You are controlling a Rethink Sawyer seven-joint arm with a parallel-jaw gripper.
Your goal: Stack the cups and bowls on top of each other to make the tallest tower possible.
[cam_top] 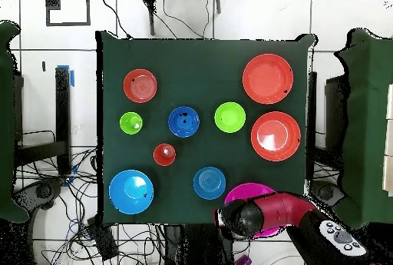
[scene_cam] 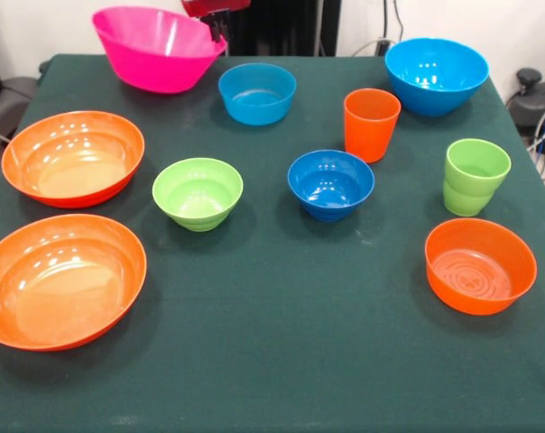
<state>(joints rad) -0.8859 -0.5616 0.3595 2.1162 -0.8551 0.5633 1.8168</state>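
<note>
Pink bowl sits tilted at eleven o'clock on the green table in the front view, the gripper at its rim; whether it grips, I cannot tell. Overhead, the arm covers that bowl at five o'clock; cups and other bowls stand separately.

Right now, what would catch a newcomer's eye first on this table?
Probably the big pink bowl at the table's far left corner in the front view, tilted, with the robot's red arm right above it. Next, the two wide orange bowls along the left edge.
</note>
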